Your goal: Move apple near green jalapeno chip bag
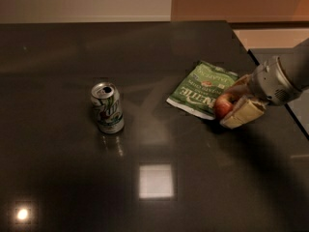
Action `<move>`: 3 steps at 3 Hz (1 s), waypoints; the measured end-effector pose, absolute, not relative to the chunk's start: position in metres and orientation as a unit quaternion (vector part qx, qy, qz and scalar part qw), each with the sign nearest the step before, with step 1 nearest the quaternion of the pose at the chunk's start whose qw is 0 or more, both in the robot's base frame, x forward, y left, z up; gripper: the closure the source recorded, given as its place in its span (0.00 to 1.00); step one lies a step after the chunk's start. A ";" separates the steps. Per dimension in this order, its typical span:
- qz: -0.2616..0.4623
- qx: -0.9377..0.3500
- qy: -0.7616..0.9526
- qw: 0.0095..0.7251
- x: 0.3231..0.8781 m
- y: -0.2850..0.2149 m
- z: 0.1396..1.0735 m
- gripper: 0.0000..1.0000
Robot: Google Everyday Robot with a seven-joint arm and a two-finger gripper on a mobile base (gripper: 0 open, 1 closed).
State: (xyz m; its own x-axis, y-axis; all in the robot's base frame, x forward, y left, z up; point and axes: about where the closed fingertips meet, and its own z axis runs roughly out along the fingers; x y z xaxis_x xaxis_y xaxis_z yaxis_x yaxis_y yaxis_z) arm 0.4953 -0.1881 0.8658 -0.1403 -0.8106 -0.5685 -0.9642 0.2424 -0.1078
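Slantwise chip bag (199, 88), pincer (229, 108) around apple (222, 105)

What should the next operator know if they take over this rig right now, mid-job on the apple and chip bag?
Gripper: at the right side of the table, closed on the apple.
Apple: in the gripper, at the lower right edge of the chip bag. I cannot tell whether it rests on the table.
Chip bag: lying flat, right of centre.
Soda can: upright, well to the left, not involved.
Done: apple brought next to the bag.
Left: release it there and probably back the arm away.
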 end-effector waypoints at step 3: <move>0.129 -0.584 0.750 0.282 0.527 -0.219 0.857 0.52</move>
State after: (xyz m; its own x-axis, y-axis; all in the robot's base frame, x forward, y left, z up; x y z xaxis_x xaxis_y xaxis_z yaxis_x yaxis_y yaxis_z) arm 0.5267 -0.2189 0.8569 -0.1574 -0.8037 -0.5739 -0.9491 0.2837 -0.1370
